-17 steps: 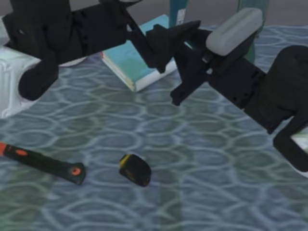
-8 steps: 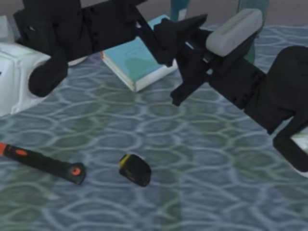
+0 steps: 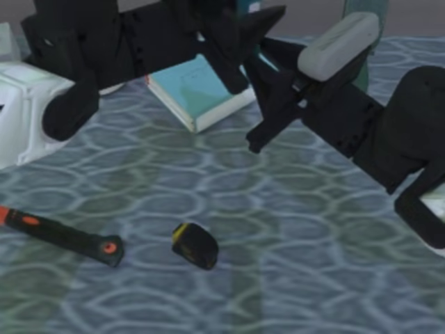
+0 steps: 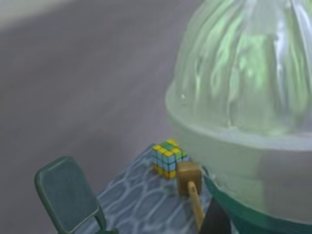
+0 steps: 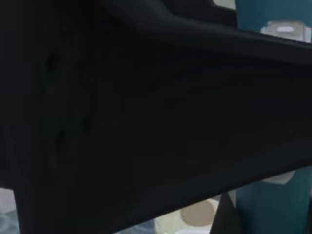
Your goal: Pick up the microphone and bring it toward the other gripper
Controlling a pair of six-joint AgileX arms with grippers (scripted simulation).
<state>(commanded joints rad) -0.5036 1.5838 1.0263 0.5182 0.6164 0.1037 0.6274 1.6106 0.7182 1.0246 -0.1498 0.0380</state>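
Two grippers, left (image 3: 261, 24) and right (image 3: 268, 83), close together above the book (image 3: 198, 87).

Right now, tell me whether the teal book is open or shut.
Shut: the teal book lies flat on the table, cover over its white page edges.

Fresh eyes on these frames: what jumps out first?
The two black arms meeting at the top view's back centre: the left gripper crosses over the right gripper, above a teal book. On the patterned cloth in front lie a dark tool with orange dots at left and a small black-and-yellow object near centre. The right wrist view is nearly dark, with a bit of the teal microphone at its edge.
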